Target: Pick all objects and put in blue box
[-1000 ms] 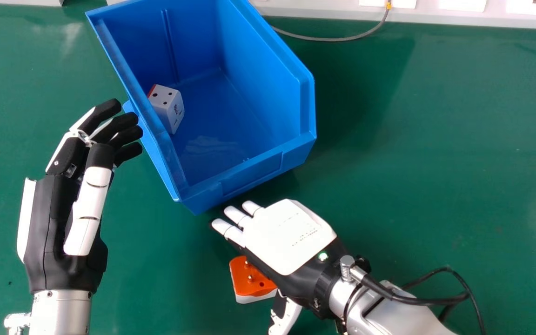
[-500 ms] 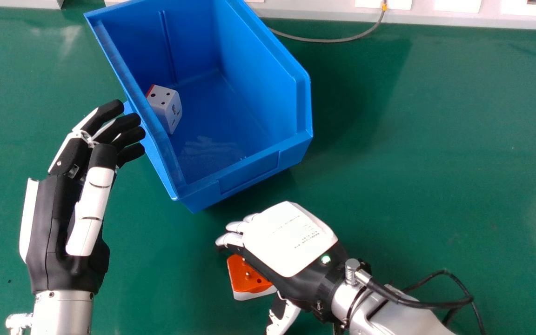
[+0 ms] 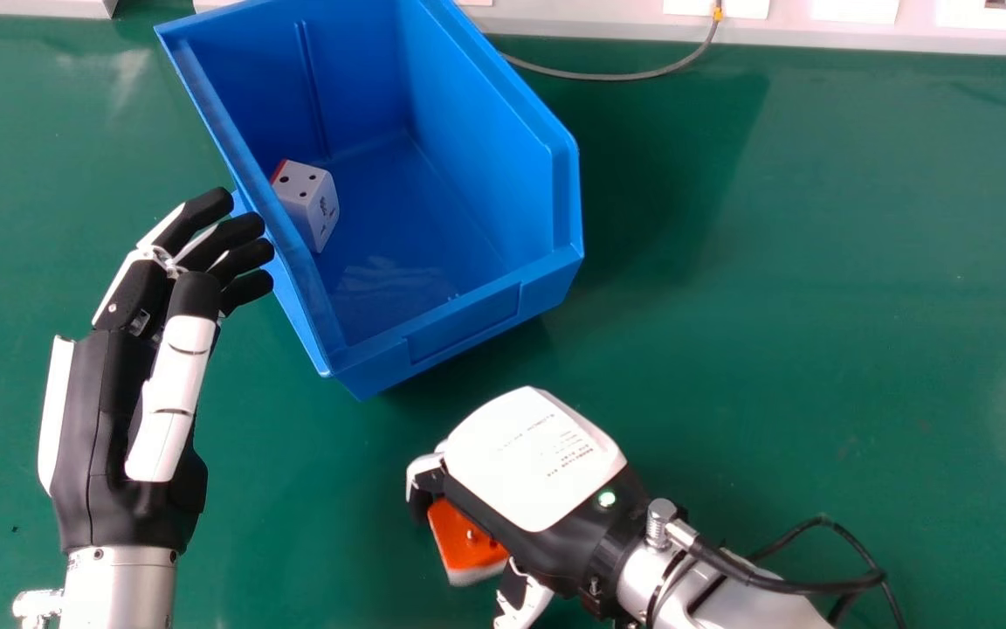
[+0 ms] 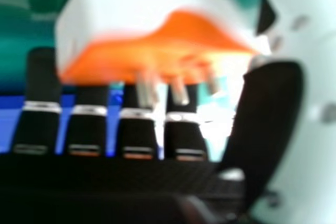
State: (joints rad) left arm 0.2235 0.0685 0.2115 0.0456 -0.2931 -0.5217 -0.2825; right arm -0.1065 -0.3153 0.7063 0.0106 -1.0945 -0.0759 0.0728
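In the head view, the blue box (image 3: 459, 328) stands behind and between the hands, with a white cube adapter (image 3: 306, 205) inside by its left wall. My right hand (image 3: 531, 459), back upward, is in front of the box, its fingers curled round an orange and white plug adapter (image 3: 465, 537) with the thumb on the near side. The right hand view shows that adapter (image 4: 152, 40), metal pins toward the palm, between the fingers and thumb of my right hand (image 4: 268, 114). My left hand (image 3: 110, 411) is left of the box, fingers relaxed, tips close to its wall.
The green tabletop (image 3: 817, 288) extends widely to the right of the box. A grey cable (image 3: 616, 77) curves along the far edge beside a white strip (image 3: 590, 19). Black cables (image 3: 804, 578) loop out from the right wrist.
My right hand's fingers have curled from straight round the orange adapter. The adapter has shifted slightly toward the near edge. My left hand has kept nearly still.
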